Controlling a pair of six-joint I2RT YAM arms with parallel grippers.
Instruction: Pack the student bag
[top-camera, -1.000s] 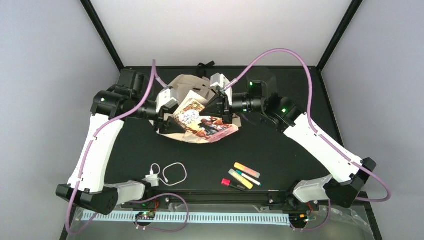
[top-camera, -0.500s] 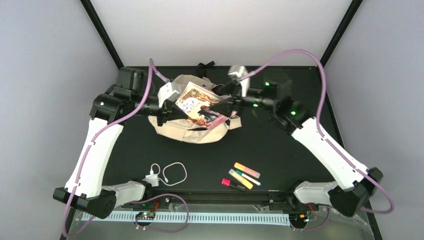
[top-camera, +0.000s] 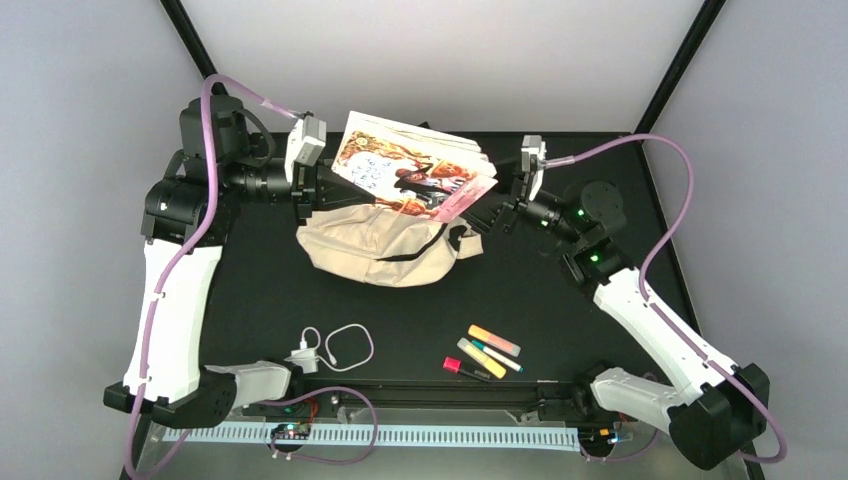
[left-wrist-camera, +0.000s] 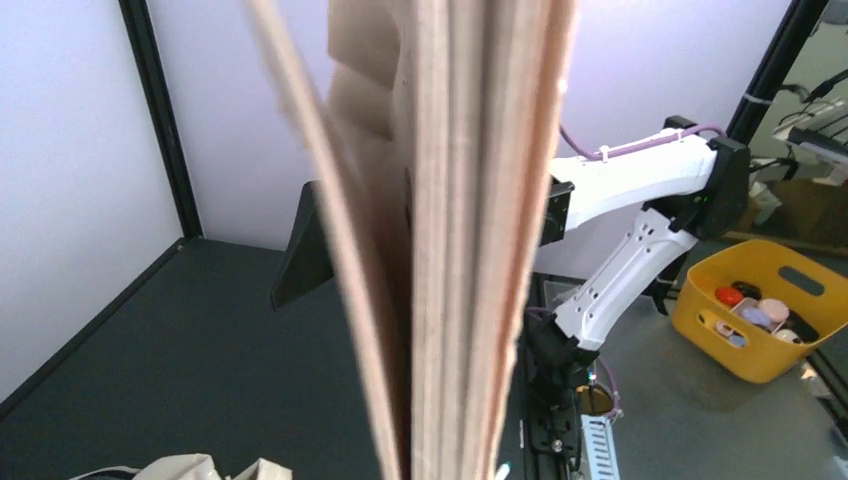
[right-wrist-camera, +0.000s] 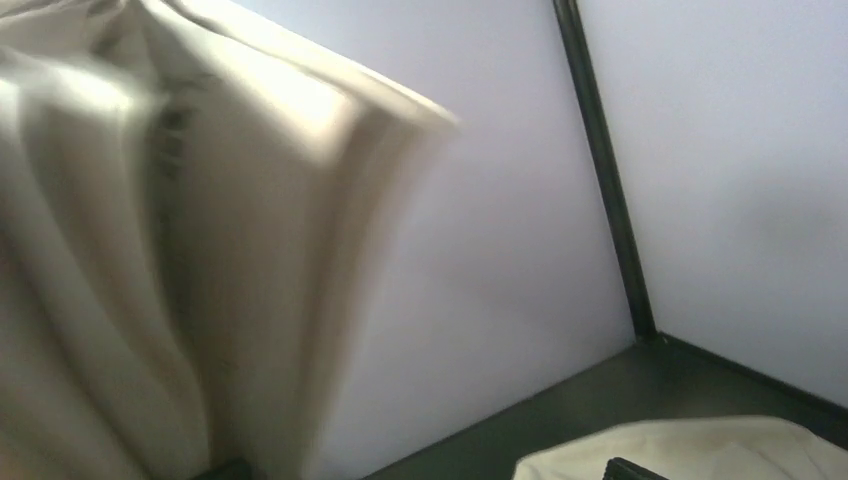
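The packing looks barely under way. The student bag (top-camera: 385, 245) lies slumped on the black table (top-camera: 260, 290), toward its far side, and nothing can be seen resting inside it; its mouth is not visibly held open.

A stack of books (top-camera: 405, 175) with an illustrated cover hangs tilted in the air just above and behind the bag. The left gripper (top-camera: 325, 190) is clamped tight on the stack's left end and appears to carry it alone. In the left wrist view the page edges fill the middle of the picture, fanned a little apart. The right gripper (top-camera: 497, 208) sits just beside the stack's right corner, to the right of the bag. Whether its jaws are parted, or whether it touches the books, cannot be told; the right wrist view shows only blurred pages close by.

Still to go in, by this judgement, are the books themselves, a cluster of highlighters and pens (top-camera: 485, 350) lying well in front of the bag to its right, and a white charger with its coiled cable (top-camera: 335, 347) in front of the bag to its left.

The likely obstacle is the bag itself. It is collapsed, so the wide, loose stack has no clear opening to drop into, and the fanned pages could catch on the fabric or the zipper.
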